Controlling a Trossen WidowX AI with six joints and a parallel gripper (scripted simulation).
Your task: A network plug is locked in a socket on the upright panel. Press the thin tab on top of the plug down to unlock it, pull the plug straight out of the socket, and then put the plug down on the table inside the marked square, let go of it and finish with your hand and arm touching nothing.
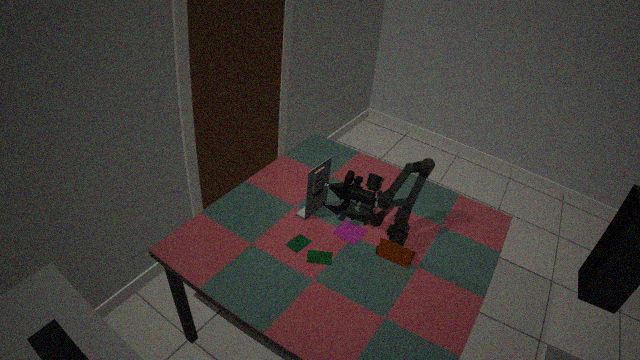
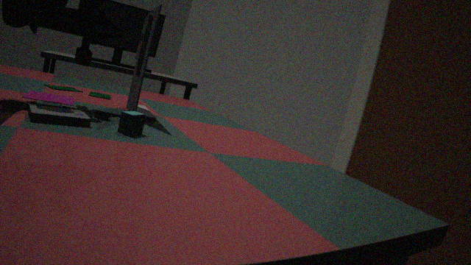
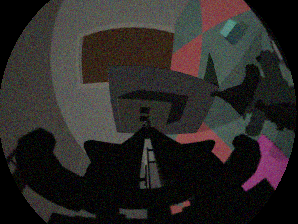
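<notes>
The grey upright panel (image 1: pixel 314 192) (image 2: pixel 137 82) (image 3: pixel 160 75) has a socket housing (image 1: pixel 319 182) (image 3: pixel 131 107) on its face. My gripper (image 1: pixel 329 185) (image 3: pixel 147 129) is in front of the socket with its narrow fingertips toward the panel, shut on the plug. Only a small bit of the plug (image 3: pixel 148 121) shows at the fingertips. A dark opening shows just above it, and the plug appears to be out of the socket with a small gap. Its tab is too small to make out. The marked magenta square (image 1: pixel 350 232) (image 2: pixel 49 98) (image 3: pixel 272 162) lies on the table, below and to the side of my gripper.
Two flat green patches (image 1: pixel 298 243) (image 1: pixel 319 257) lie beside the square. An orange block (image 1: pixel 395 253) is near the arm's base. A teal-topped block (image 2: pixel 131 124) (image 3: pixel 232 31) and a low flat box (image 2: pixel 59 115) stand near the panel.
</notes>
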